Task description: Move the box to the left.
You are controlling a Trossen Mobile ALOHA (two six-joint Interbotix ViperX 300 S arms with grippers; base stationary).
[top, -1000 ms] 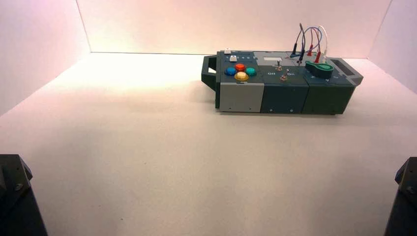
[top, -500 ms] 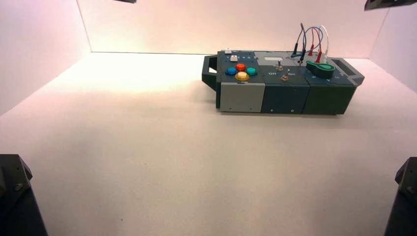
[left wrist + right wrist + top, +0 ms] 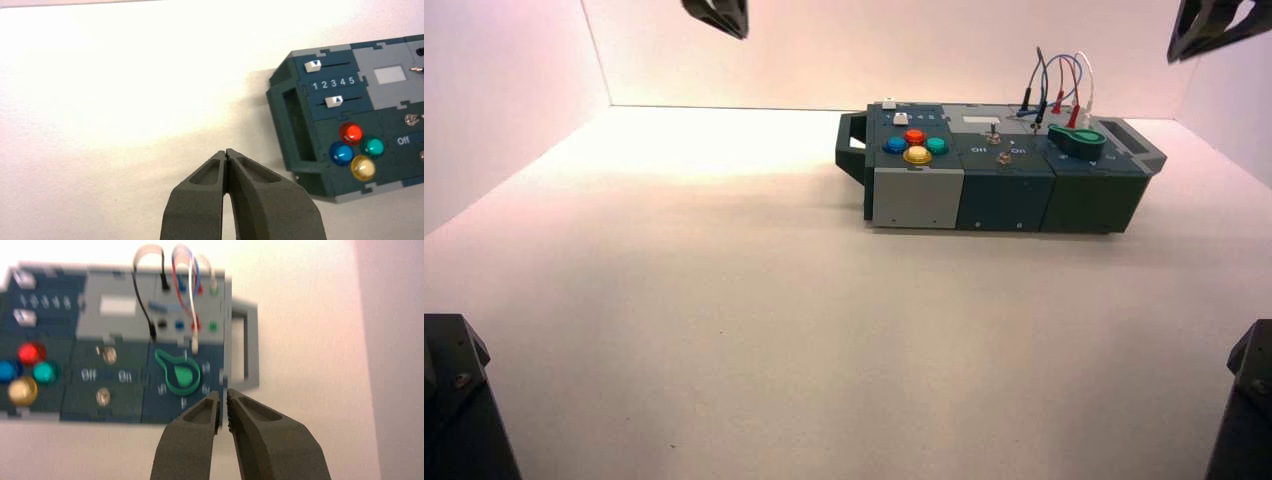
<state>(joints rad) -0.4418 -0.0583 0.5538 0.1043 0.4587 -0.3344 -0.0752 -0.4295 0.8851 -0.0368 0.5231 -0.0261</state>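
left hand (image 3: 734, 26), right hand (image 3: 1182, 50) hover (seemingly tipped down).

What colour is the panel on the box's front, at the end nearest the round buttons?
Light grey; it shows best in the high view.

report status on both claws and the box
Left claw shut, beyond box's left end. Right claw over right end, holding nothing. Long dark teal-green box right of centre, untouched. Nothing seen blocking leftward path.

So the box (image 3: 1009, 170) looks like matt plastic, pretty smooth. Round buttons (image 3: 351, 132) at its left end are glossy, kinda translucent plastic. Toggle switches (image 3: 1004, 157) mid-box look like shiny metal.
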